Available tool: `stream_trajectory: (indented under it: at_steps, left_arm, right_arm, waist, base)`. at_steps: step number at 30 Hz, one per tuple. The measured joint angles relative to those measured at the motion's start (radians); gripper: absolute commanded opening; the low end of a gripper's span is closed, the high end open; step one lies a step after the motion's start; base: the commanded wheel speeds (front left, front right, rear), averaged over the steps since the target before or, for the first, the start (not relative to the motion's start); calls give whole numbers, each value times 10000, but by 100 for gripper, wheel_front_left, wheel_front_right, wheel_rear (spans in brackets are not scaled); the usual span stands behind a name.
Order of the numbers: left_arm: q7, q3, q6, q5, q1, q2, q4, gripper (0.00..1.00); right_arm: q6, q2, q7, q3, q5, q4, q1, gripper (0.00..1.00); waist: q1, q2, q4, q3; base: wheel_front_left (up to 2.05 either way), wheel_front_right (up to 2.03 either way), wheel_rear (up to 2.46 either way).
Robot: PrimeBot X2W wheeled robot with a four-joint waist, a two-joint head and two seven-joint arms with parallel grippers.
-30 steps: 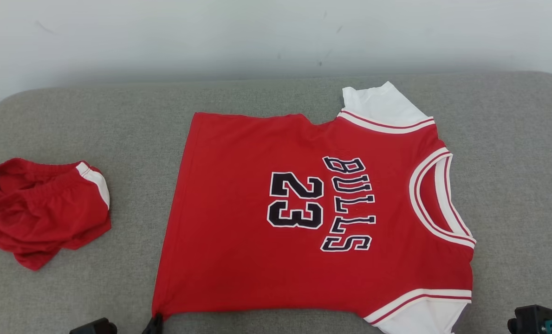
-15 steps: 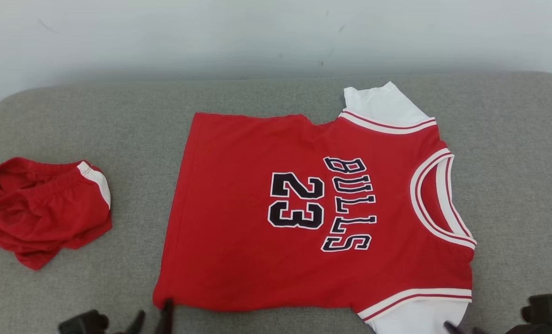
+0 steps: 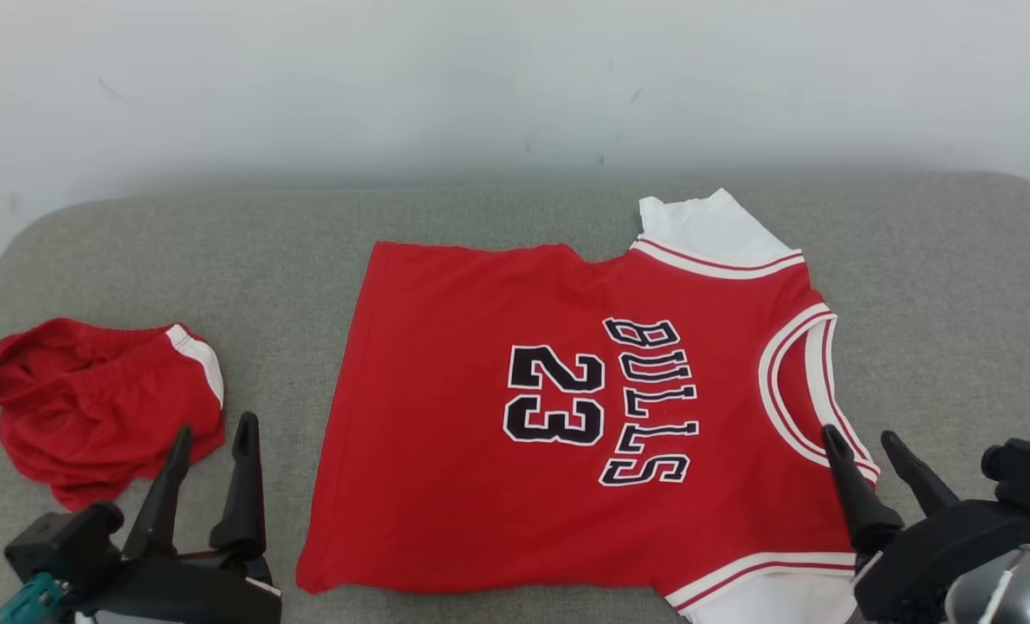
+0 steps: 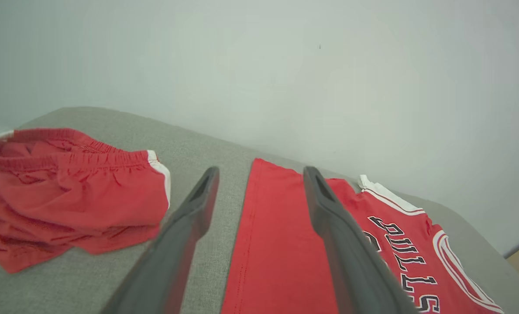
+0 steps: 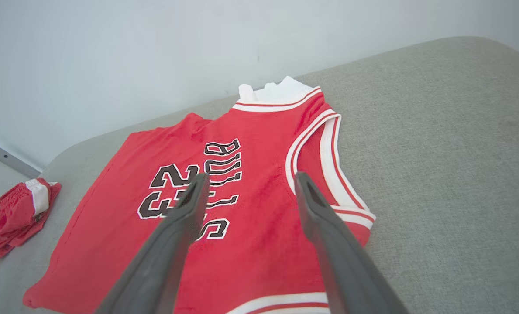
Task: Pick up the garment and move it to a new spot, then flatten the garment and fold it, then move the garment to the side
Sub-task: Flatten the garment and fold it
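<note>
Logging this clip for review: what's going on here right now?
A two-armed robot is working on a red basketball jersey with white trim, which lies spread flat, print up, on a grey fabric cushion. Neither tool grips it: the left tool hangs open beside the hem edge, and the right tool is open over the near shoulder. No fold is made yet. A crumpled pair of red shorts sits apart on the robot's left.

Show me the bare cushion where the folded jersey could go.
Widest bare cushion: right of the jersey, up to the wall. A narrower strip lies between jersey and shorts. Near edge is crowded by the left gripper and right gripper.
</note>
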Motion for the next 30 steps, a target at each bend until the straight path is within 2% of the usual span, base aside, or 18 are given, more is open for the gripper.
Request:
stream_trajectory:
  at_steps: [5,12,17,20,30]
  left_arm:
    - [-431,-401,-221,527,-129,113,142,100]
    - [-414,-548,-138,811,71,153,531,100]
    - [-192,-690,-213,796,138,242,708,100]
    - [-48,-706,-207,790,143,313,792,100]
    - [117,-742,-119,826,307,305,813,100]
  right_arm:
    - [12,391,-1091,211,-378,414,-141,100]
    - [12,539,-2257,-59,-775,947,-131,100]
    - [36,527,-2746,-6,-869,1358,-144,100]
    - [226,332,-2886,203,-1225,1751,-146,100]
    - [460,320,-3490,372,-1304,2142,-147,100]
  waist:
    - [0,0,6,-382]
    - [-1,0,25,-844]
    - [-1,0,18,-1021]
    - [-1,0,-7,-1056]
    - [0,0,-3,-1029]
  base:
    - [0,0,0]
    - [0,0,0]
    - [0,0,0]
    - [0,0,0]
    - [0,0,0]
